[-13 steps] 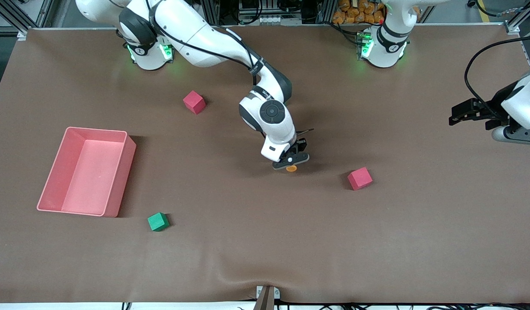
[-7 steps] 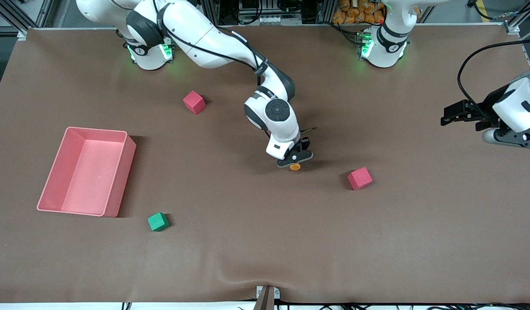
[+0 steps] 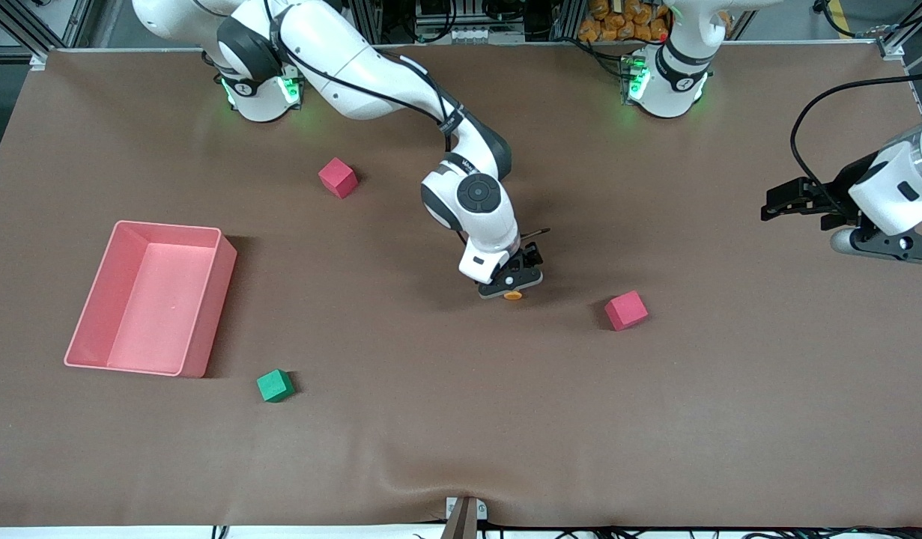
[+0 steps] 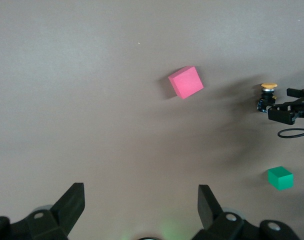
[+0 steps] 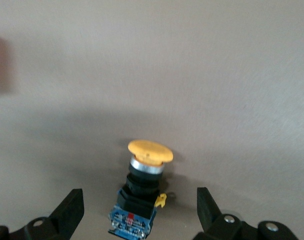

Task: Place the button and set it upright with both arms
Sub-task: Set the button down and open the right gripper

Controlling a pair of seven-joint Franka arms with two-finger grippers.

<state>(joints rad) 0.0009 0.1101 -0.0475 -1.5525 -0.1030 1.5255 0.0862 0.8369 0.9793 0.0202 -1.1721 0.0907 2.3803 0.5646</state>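
Note:
The button point(image 3: 513, 295) has an orange cap and a black body with a blue base. It lies tilted on the brown table near the middle. My right gripper point(image 3: 511, 282) hangs low over it. In the right wrist view the button point(image 5: 143, 186) sits between the open fingers of the right gripper point(image 5: 139, 200), and neither finger touches it. My left gripper point(image 3: 774, 203) is open and empty, up over the left arm's end of the table. The left wrist view shows the left gripper point(image 4: 142, 192), the button point(image 4: 267, 95) and the right gripper point(image 4: 292, 107) farther off.
A red cube point(image 3: 626, 310) lies beside the button toward the left arm's end. Another red cube point(image 3: 338, 177) lies nearer the right arm's base. A green cube point(image 3: 275, 385) and a pink tray point(image 3: 221, 277) lie toward the right arm's end.
My right gripper barely moved and stayed low over the button. My left gripper moved a little toward the table's middle.

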